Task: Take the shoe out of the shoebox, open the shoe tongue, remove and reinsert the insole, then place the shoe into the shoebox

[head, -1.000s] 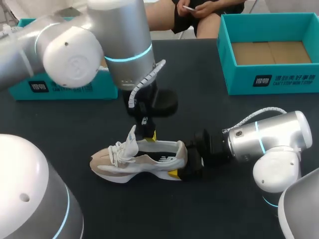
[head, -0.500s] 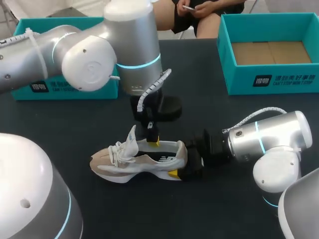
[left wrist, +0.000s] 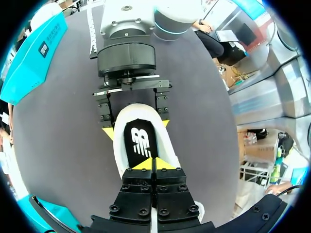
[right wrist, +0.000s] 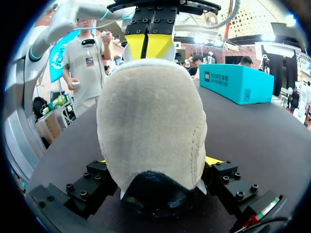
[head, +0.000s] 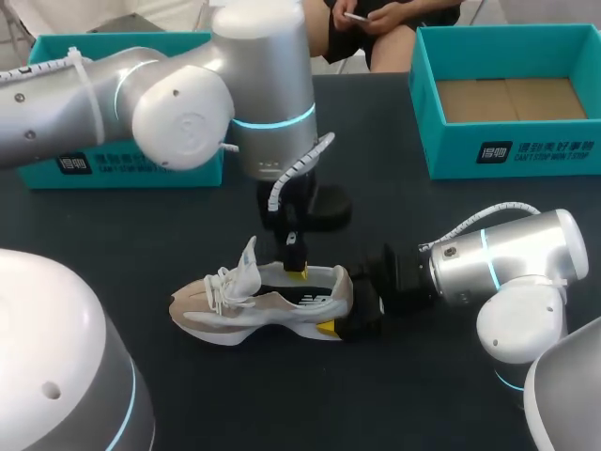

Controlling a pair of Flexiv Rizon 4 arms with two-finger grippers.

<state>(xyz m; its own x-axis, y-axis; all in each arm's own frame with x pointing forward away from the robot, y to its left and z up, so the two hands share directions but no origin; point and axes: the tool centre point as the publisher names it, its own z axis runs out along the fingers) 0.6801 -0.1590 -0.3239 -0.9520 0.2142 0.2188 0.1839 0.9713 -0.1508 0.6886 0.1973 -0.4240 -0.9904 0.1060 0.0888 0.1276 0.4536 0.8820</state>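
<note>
Near the middle of the table point(head: 423, 376), the right gripper point(head: 343, 310) clamps the shoe point(head: 254, 305) at its heel; the left gripper point(head: 297, 270) hangs closed above the insole point(left wrist: 141, 141).

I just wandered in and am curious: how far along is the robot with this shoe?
Done: the shoe is out of the shoebox on the table, its tongue raised. In hand: the right arm's fingers clamp the heel; the left arm's fingers, closed together, hang over the opening, where the insole lies inside. Left, it seems: pulling out and refitting the insole, then boxing the shoe.
</note>
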